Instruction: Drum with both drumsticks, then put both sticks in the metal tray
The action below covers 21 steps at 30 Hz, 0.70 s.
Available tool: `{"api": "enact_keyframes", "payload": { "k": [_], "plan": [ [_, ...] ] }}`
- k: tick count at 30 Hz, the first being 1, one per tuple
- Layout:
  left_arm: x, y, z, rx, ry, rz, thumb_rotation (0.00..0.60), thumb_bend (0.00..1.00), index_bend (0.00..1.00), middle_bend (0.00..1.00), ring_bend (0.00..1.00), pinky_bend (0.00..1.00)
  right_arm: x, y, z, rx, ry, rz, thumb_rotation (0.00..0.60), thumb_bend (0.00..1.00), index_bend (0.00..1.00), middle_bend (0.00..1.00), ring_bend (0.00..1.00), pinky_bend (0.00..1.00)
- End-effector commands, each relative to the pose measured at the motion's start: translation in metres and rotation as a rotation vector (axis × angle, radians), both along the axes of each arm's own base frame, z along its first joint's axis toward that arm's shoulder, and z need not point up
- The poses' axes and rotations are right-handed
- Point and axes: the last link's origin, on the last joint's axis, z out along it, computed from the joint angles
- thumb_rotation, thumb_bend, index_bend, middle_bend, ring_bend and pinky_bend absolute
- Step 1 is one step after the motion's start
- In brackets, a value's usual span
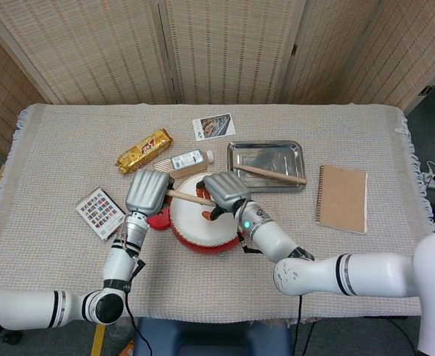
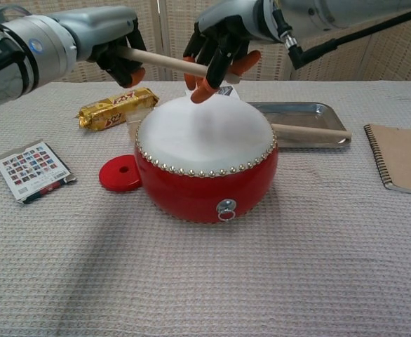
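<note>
Drumstick gripped by left hand, long axis running right above drum | right hand closing around its tip, grasp uncertain | second stick lies in metal tray, far right.

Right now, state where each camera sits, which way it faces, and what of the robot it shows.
Head view: high above the table, looking steeply down at the red drum and metal tray; both forearms and hands show.
Chest view: low at the table's near edge, looking obliquely down across the table; the left hand grips a drumstick, the right hand reaches its tip.
Shared: the drum, the tray with the second drumstick, both hands.
</note>
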Motion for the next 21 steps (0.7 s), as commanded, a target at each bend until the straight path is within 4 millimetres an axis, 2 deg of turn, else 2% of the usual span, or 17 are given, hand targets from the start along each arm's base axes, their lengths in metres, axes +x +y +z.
{"api": "enact_keyframes", "payload": {
  "k": [1,7,14,19,21],
  "plan": [
    [0.002,-0.001,-0.001,0.012,0.0,-0.004,0.6,0.72,0.92,1.0,1.0,1.0,0.002,0.0,-0.001,-0.002,-0.009,-0.005,0.6,0.24,0.55,0.54,0.82,1.0],
    [0.004,-0.002,-0.003,0.021,0.019,-0.011,0.6,0.72,0.92,1.0,1.0,1.0,0.007,0.0,-0.004,0.018,-0.045,-0.021,0.6,0.27,0.55,0.55,0.83,1.0],
    [0.005,-0.002,-0.009,0.027,0.033,-0.012,0.6,0.71,0.92,1.0,1.0,1.0,0.008,0.0,-0.006,0.024,-0.06,-0.024,0.6,0.37,0.6,0.6,0.84,1.0],
    [0.005,-0.003,-0.013,0.021,0.041,-0.013,0.6,0.71,0.92,1.0,1.0,1.0,0.008,-0.001,-0.006,0.024,-0.087,-0.035,0.6,0.5,0.7,0.68,0.87,1.0],
    [0.005,-0.003,-0.015,0.019,0.044,-0.016,0.6,0.71,0.91,1.0,1.0,1.0,0.006,-0.002,-0.007,0.025,-0.098,-0.039,0.6,0.52,0.74,0.72,0.88,1.0]
  ]
}}
